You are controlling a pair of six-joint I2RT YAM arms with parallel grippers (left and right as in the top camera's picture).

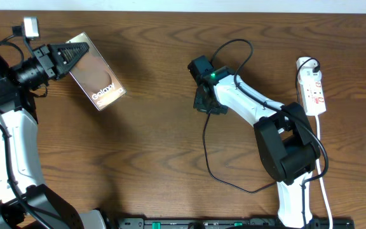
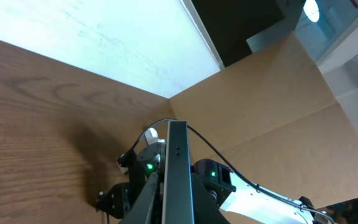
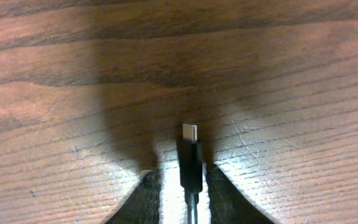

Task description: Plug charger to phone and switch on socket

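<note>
The charger tip (image 3: 191, 155) is sitting between the fingers of the right gripper (image 3: 183, 174), grip unclear. The left gripper (image 1: 75, 54) is clamping the phone (image 1: 101, 81) by the far-left corner of the table (image 1: 170, 38). Plugging in is pending, I reckon, needing tip and phone lined up.

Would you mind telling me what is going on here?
The left tool holds the phone by one edge at the left of the table. The right tool straddles the connector of the charger, which lies on the wood; a firm grip is not clear. The socket lies untouched at the right.
</note>
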